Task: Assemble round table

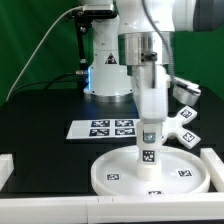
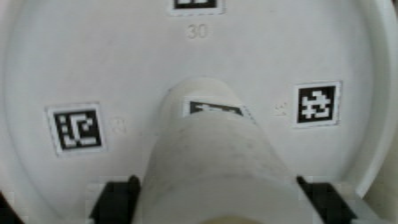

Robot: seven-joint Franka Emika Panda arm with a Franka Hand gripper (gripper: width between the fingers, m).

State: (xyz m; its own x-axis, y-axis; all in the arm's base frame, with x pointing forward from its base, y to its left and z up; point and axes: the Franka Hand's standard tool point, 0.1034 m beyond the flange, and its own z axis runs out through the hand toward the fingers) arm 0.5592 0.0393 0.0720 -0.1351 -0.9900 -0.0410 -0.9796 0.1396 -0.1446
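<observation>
Tool: the tool [image 1: 150, 113] hangs straight down from the arm over the middle of the scene, closed around the top of the short cylinder leg [image 1: 150, 150]. In the wrist view its fingers [image 2: 121, 198] press on either side of the leg.
Desk: the desk [image 1: 40, 120] is black and carries all the parts.
Left rail: a white rail [image 1: 5, 165] lies at the exterior view's left edge, right beside the front rail's left end.
Marker board: the marker board [image 1: 100, 128] lies flat, left of the tool and just behind the disc.
Disc: the large rimmed round disc [image 1: 125, 165] lies flat at the front of the desk, directly below the tool. The wrist view shows square tags spread over its face [image 2: 107, 60].
Leg: the leg stands upright with tags on its side, its lower end at the disc's centre. Whether it touches the hub cannot be told. In the wrist view its tagged end [image 2: 217, 108] covers the centre.
Cross base: the cross-shaped base [image 1: 183, 120] lies on the exterior view's right, near the disc's far rim.
</observation>
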